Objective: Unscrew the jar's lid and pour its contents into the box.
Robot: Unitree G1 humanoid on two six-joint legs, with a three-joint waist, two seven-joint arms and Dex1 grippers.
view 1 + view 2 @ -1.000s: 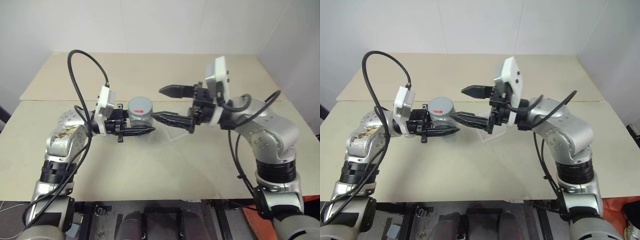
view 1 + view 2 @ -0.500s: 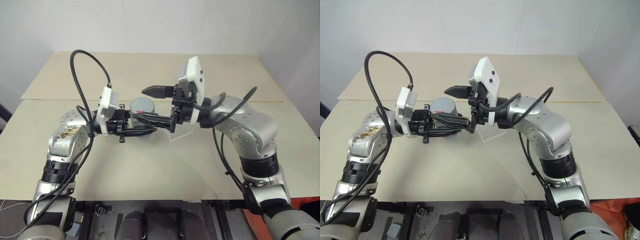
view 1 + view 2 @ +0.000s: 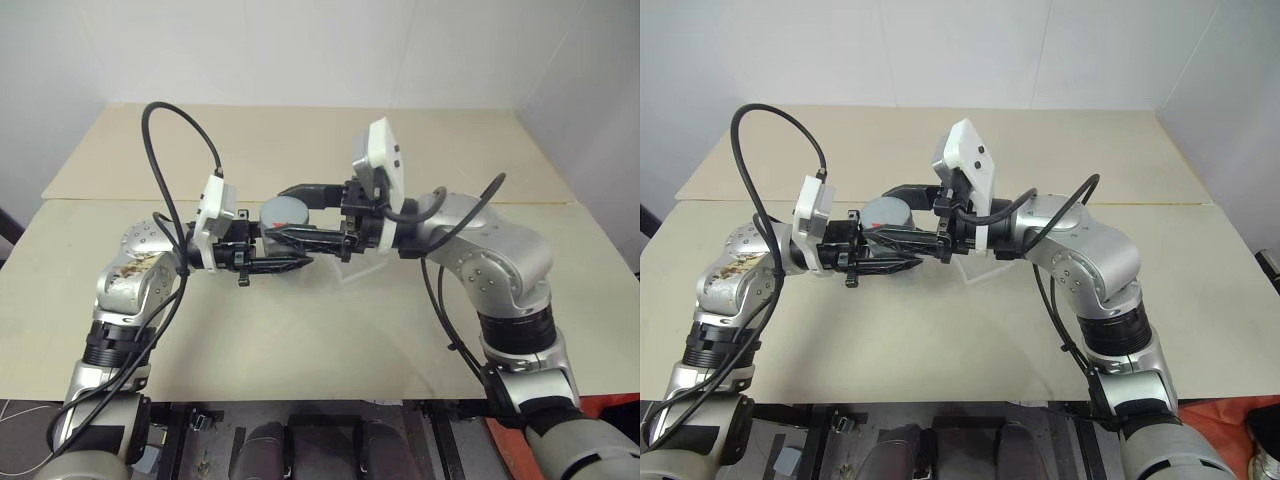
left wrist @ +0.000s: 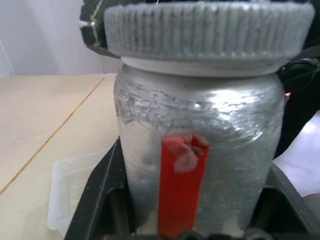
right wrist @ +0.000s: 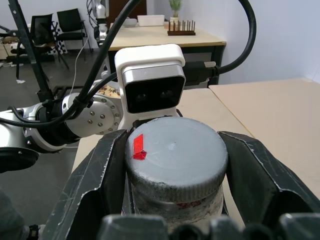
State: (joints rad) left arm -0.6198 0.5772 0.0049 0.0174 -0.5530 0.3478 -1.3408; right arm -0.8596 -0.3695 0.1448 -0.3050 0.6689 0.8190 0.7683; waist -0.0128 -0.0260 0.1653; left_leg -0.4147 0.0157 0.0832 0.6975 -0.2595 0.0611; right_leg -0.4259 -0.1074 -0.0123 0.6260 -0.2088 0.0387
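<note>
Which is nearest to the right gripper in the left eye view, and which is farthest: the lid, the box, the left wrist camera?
1. The lid: the right gripper is shut on it, atop the jar.
2. The left wrist camera: just beyond the jar, on the robot's left.
3. The box: on the table, under the right arm. Ranks 2 and 3 are too close to call.

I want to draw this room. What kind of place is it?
Probably an office or lab workroom: plain beige tables pushed together, white walls, and behind, black chairs and another desk.
</note>
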